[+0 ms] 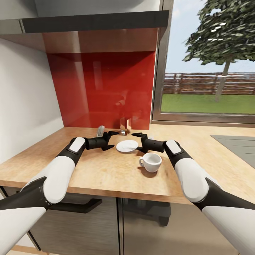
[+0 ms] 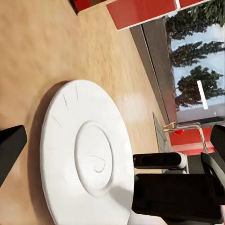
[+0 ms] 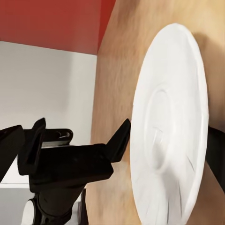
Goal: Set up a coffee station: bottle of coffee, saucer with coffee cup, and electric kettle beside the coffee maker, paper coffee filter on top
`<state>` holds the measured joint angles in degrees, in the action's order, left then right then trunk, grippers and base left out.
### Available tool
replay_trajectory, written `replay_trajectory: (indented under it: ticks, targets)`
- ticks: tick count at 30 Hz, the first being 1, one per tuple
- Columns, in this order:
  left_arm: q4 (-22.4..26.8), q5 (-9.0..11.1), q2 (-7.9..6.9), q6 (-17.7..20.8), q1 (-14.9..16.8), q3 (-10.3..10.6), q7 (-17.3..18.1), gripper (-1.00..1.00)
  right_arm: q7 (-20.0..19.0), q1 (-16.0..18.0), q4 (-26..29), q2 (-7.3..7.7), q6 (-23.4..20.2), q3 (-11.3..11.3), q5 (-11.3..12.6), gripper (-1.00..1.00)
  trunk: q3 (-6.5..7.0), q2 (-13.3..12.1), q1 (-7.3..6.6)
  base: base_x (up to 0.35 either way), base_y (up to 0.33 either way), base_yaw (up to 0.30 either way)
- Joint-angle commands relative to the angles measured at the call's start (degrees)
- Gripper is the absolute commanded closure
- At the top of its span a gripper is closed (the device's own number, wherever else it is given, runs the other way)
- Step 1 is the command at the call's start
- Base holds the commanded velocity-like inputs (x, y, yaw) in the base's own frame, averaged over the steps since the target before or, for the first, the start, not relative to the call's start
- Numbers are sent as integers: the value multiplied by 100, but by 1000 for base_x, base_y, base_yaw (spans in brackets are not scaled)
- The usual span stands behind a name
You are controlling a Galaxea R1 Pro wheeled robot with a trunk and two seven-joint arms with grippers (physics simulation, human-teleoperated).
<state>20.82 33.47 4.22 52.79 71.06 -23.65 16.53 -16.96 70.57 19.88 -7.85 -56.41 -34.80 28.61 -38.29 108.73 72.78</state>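
Saucer [image 1: 127, 145] lies flat on the wooden desk [image 1: 106, 173], toward its back edge below the red backsplash [image 1: 102, 88], with nothing on it. The cup [image 1: 151, 162] stands upright on the desk, nearer the front edge and apart from the saucer, its handle toward the left arm's side. The left hand [image 1: 112, 141] sits just beside one rim of the saucer and the right hand [image 1: 139, 141] just beside the opposite rim; both look released, fingers spread and grasping nothing. In the left wrist view the saucer [image 2: 84, 154] fills the space ahead of the fingers, with the right hand [image 2: 159, 160] across from it.

The step in hand appears to be the saucer and cup. No coffee maker shows here, so the next move likely calls for gripping the saucer's thin rim, which sits low against the desk and may be awkward to pinch, or lifting the cup onto it.
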Motion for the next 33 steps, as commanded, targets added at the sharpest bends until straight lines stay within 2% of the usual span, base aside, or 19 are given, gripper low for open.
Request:
replay_trajectory:
  ticks: [1,10,11,33]
  targets:
    - [1,-96,7,30,5,-35,12,-100,17,0,-25,-6,-26,-18,-190,-100,-8,2,0,0,0,0]
    - [1,-95,8,30,5,-35,10,-100,17,0,-44,-6,-26,-18,-189,-100,-8,2,0,0,0,0]
    - [1,-95,8,30,5,-35,9,-100,17,0,-45,-6,-26,-18,-189,100,-8,2,0,0,0,0]
    - [49,-95,-33,38,3,-35,31,-100,17,-4,-38,-6,-24,-18,-189,100,-8,2,0,0,0,0]
